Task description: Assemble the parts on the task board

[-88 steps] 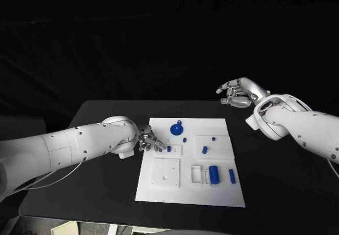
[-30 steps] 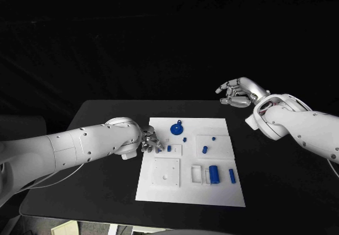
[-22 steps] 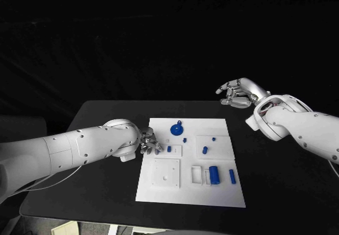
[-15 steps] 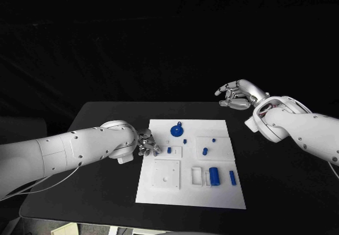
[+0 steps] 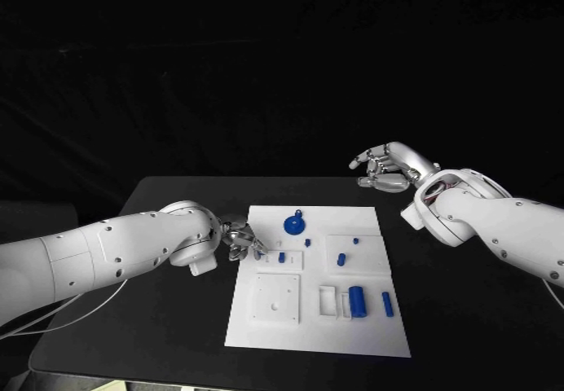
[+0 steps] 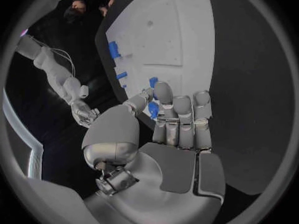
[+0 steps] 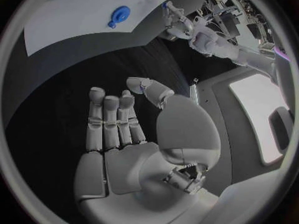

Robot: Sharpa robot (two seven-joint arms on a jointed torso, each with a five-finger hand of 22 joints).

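- Right now your left hand (image 5: 241,241) sits at the left edge of the board (image 5: 270,342), fingers curled down together at a small blue peg (image 5: 258,254). In the left wrist view the thumb (image 6: 138,103) and fingers (image 6: 163,100) close around a blue piece (image 6: 152,109), so it looks pinched, though you cannot tell whether it is lifted or seated in its slot.
- Just beside it, a second peg (image 5: 282,257) stands in a small white block.
- Further out on the board you have a blue disc (image 5: 294,222) near the far edge, two small pegs (image 5: 341,260) in the middle right, and a thick cylinder (image 5: 356,300) with a thin one (image 5: 388,304) next to it toward the near right.
- Your right hand (image 5: 385,165) hangs above the far right corner of the table (image 5: 165,195), well apart from the board, fingers loosely bent and holding nothing.
- Judged from this, the step in hand is working the peg at the left edge.
- Next, you need a firm pinch confirmed, then a straight, upright move of the peg; a tilt could jam it or knock its neighbour.
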